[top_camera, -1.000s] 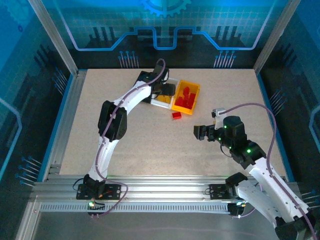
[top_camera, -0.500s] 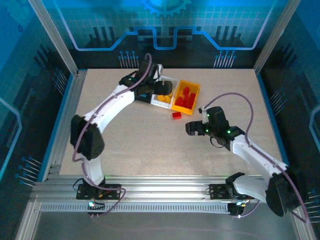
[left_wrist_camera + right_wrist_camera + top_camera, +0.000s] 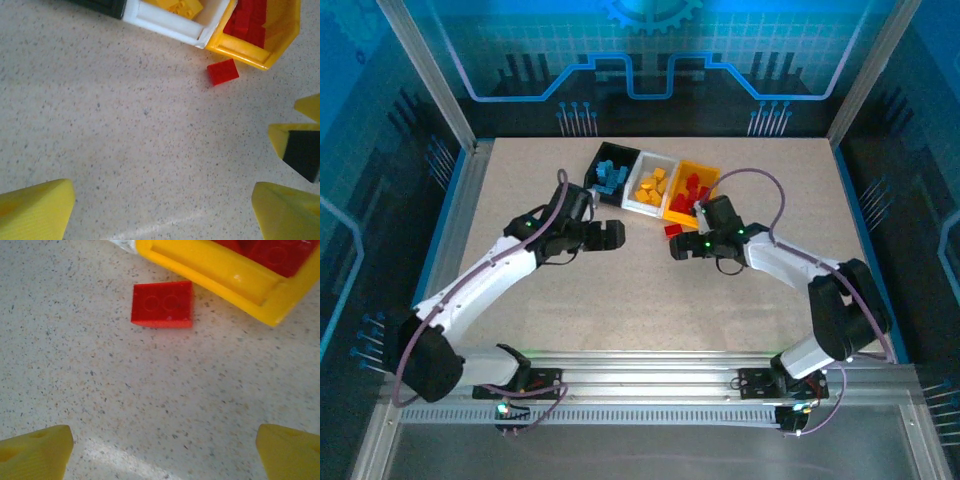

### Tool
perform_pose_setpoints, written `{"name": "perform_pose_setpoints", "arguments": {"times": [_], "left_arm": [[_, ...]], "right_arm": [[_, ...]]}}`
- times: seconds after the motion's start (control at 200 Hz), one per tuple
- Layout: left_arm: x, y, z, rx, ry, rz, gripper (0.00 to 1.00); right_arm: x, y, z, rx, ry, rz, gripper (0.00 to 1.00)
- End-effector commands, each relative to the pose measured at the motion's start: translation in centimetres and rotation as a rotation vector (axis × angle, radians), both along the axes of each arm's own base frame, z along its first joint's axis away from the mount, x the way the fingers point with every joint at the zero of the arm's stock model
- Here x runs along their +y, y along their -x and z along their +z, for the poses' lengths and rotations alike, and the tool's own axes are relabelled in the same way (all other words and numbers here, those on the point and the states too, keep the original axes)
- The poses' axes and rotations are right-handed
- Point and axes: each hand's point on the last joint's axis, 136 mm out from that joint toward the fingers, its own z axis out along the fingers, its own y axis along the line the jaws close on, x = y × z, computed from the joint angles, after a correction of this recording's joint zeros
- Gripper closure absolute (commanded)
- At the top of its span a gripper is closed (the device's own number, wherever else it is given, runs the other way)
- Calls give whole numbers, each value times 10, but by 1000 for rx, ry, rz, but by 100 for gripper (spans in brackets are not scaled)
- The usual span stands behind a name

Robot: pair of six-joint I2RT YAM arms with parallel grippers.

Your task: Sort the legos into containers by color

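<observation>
"Reading from the left, your left gripper [image 3: 615,236] hangs over the bare middle of the worktop [image 3: 520,180], jaws spread wide with nothing between them."

"Along the worktop's far edge you have the containers [image 3: 642,205] in a row. The black bin [image 3: 595,165] holds the blue legos [image 3: 610,175], the white bin [image 3: 167,22] the orange-yellow legos [image 3: 652,185], and the orange-yellow bin [image 3: 225,277] the red legos [image 3: 692,188]. One red brick [image 3: 162,304] lies loose on the worktop, just beside that last bin's near wall."

"That brick is your job. Which arm?"

"Your right gripper [image 3: 161,440], I'd say. It is parted as wide as the other and empty. The brick sits straight ahead of its fingertips [image 3: 35,450], centred between them in the wrist view. From your left gripper it lies ahead and off to the right, well apart."

"Mind the long axis. It runs across the right wrist view, in line with the gap between the fingers. Closing at this angle once you are down around it, you would pinch the brick end to end, and I judge there's room."

"Any writing?"

"None you can read. The studs are too blurred for a brand, and no label shows on the bins."
</observation>
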Motion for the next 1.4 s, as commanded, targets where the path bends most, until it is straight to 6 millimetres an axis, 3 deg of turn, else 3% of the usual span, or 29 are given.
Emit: {"name": "perform_pose_setpoints", "arguments": {"times": [0.0, 0.335, 0.605, 0.75, 1.051, 1.396], "left_arm": [[7, 10, -1, 13, 23, 37, 7], [24, 22, -8, 28, -22, 19, 4], [35, 28, -22, 40, -3, 38, 3], [41, 32, -35, 73, 18, 48, 3], [47, 20, -27, 66, 20, 66, 3], [61, 27, -23, 59, 16, 103, 3]], "right_arm": [[18, -6, 1, 8, 10, 58, 5], [26, -19, -19, 72, 49, 31, 5], [25, -30, -31, 107, 118, 23, 6], [36, -34, -37, 117, 114, 34, 6], [47, -44, -44, 119, 109, 29, 6], [51, -57, -54, 130, 154, 33, 6]]}}
